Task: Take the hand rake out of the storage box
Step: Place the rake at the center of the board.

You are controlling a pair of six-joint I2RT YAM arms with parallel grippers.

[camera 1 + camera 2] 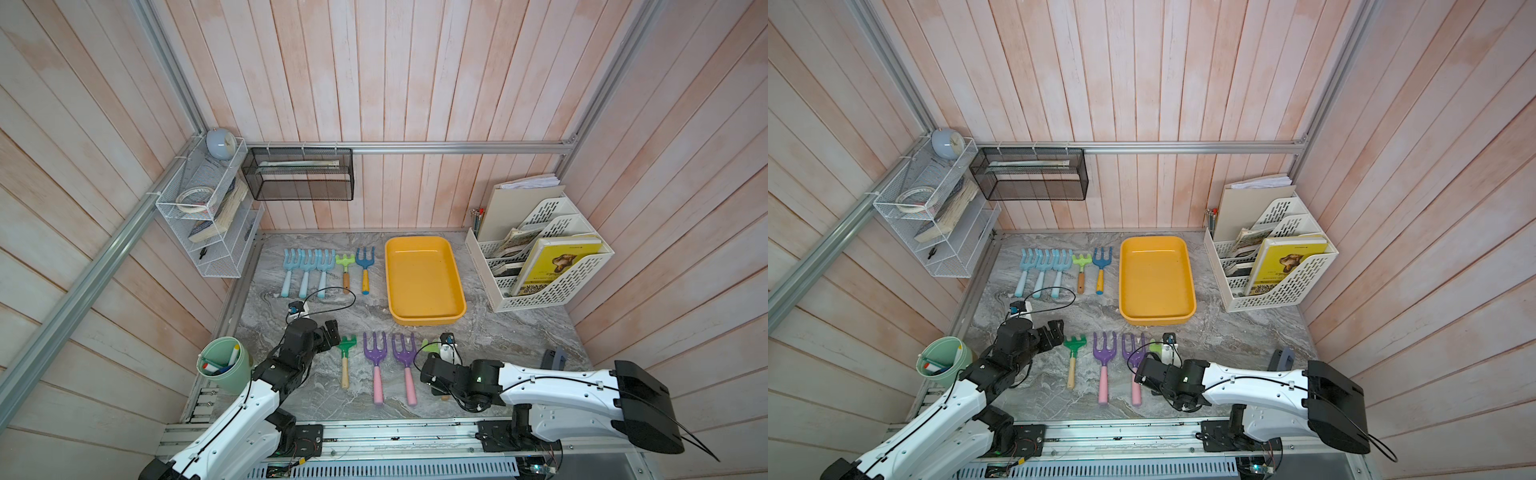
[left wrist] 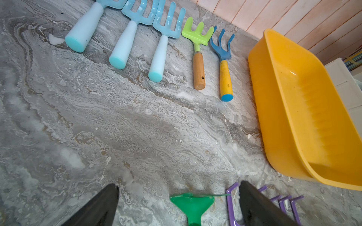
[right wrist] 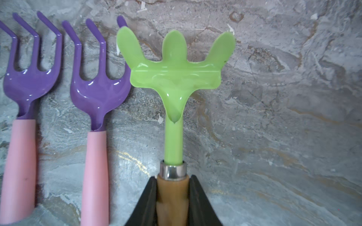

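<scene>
Gripping the rake [image 3: 174,78] by its wooden handle, the right pincer [image 3: 173,181] is closed narrowly, with one black finger pressed on each side just behind the metal collar. The rake has a pale green head with three rounded tines. It is outside the box [image 1: 428,321], at about 6 o'clock from it and well apart, near the front of the bench [image 1: 498,332]. I cannot tell whether it rests on the marbled grey surface or hangs just above it. In both top views the right arm hides most of it.

The box is a shallow yellow tray at 12 o'clock from the bench centre, its inner floor fully visible.

Just beside the rake, at its 9 o'clock, two purple forks [image 3: 94,84] with pink handles lie side by side. In the right wrist view the rake's nearest tine overlaps a tine of the closer fork. Further toward 9 o'clock lies a dark green rake [image 1: 345,357] with a wooden handle. The left pincer [image 2: 178,184] hangs by its head, fingers spread wide, holding nothing.

At 10 o'clock from the centre is a far row: three pale blue forks [image 1: 305,266], a lime rake [image 1: 345,266] and a dark blue fork [image 1: 365,262] with a yellow handle.

A white file rack [image 1: 552,266] holding books stands at 2 o'clock. A black mesh basket [image 1: 299,174] hangs on the wall at 11 o'clock. A green cup [image 1: 224,365] of markers sits at 8 o'clock, off the bench edge.
</scene>
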